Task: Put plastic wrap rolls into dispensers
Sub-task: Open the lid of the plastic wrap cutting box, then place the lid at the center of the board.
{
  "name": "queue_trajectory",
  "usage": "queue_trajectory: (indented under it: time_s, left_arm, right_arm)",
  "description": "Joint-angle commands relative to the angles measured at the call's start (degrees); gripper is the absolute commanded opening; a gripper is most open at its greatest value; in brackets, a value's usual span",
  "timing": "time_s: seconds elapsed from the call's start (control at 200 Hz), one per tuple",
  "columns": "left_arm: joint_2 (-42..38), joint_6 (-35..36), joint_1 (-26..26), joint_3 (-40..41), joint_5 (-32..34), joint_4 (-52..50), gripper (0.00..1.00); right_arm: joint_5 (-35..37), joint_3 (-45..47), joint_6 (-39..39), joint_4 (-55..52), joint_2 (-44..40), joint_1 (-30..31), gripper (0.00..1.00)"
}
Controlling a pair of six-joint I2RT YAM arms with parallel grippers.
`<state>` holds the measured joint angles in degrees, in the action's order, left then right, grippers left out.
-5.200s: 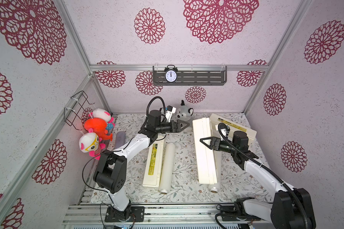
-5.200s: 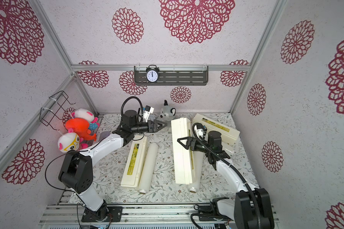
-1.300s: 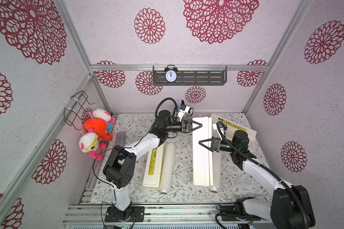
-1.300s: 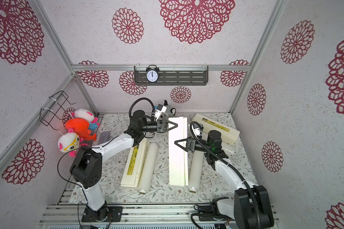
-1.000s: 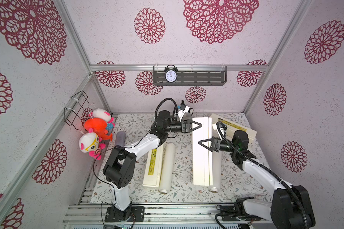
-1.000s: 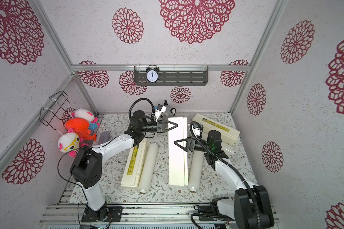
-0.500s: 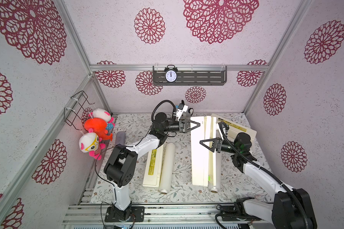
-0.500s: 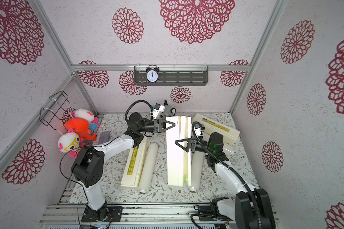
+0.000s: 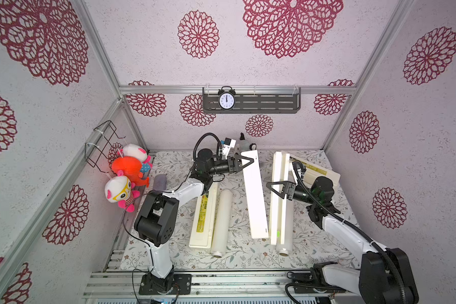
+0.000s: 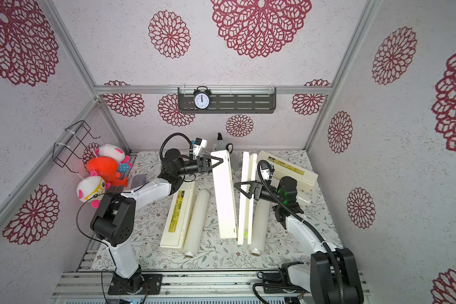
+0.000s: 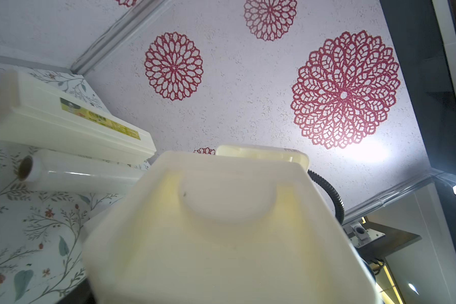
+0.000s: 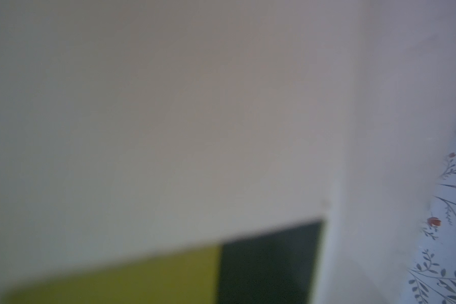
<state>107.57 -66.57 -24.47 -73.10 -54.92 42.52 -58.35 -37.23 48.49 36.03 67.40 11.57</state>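
Step (judged): opening the middle dispenser so its roll can go in. Nothing is loaded yet.

Swung-out half [image 9: 254, 197]: long white panel angled off its partner. The far end looks raised and the near end is off the desk [image 9: 237, 252] too. Best lowered slowly and flat, w/o twisting the joint (hinge not visible).

Right half [image 9: 274, 218]: held in the air on its side, w/ the green slider [image 9: 277, 233] near its near end. It needs holding until the other half is down.

Roll [image 9: 287, 226]: on the desk, lower than the right half and seen just to its right. It should go in level, ends matched to the tray ends.

Left gripper [image 9: 250, 161]: jaws wide, grasping the far end of the swung-out half (cream tray fills the left wrist view).

Right gripper [image 9: 270, 186]: jaws spread at the right half, approx mid-length. It holds the half up (right wrist view is a blurred label).

Room: walls on three sides. Bare desk lies btw the swung-out half and the left roll [image 9: 221, 218], which lies beside the closed left dispenser [image 9: 203, 210].

Right side: tighter, w/ the far dispenser [image 9: 316, 169] near the right arm.

Back edge: a plush [image 9: 245, 144] sits just behind the far end.
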Motion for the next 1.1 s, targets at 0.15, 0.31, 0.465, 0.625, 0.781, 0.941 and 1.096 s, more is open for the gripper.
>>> queue_trajectory:
  time_s: [0.15,0.31,0.465,0.625,0.781,0.941,1.096]
  left_arm:
    - [-2.0,1.9,1.8,-1.1,1.0,-5.1,0.63]
    - [-2.2,6.2,2.2,-2.9,1.3,-12.6,0.64]
    - [-1.3,7.2,2.2,-3.3,1.2,-13.9,0.65]
    - [-0.2,7.1,2.5,-3.4,0.9,-13.8,0.65]
    - [0.8,5.2,4.1,-3.5,-0.3,-10.9,0.65]
    - [1.3,4.5,6.2,-3.0,-1.1,-10.1,0.65]
    - [2.0,-2.8,9.4,-1.2,-3.8,0.4,0.65]
  right_arm:
    - [23.6,-11.7,-22.0,-38.6,-5.3,0.0,0.64]
    - [42.4,-17.3,-27.5,-58.0,-4.8,-0.1,0.64]
    - [55.0,-17.9,-28.9,-68.4,-4.0,-1.4,0.64]
    - [62.7,-17.3,-28.9,-74.0,-4.8,-4.1,0.65]
    - [63.5,-17.5,-28.1,-75.6,-2.9,-4.7,0.65]
    - [58.6,-18.9,-25.8,-73.0,-0.1,-3.4,0.64]
    - [55.9,-22.5,-22.6,-68.2,6.0,3.6,0.64]
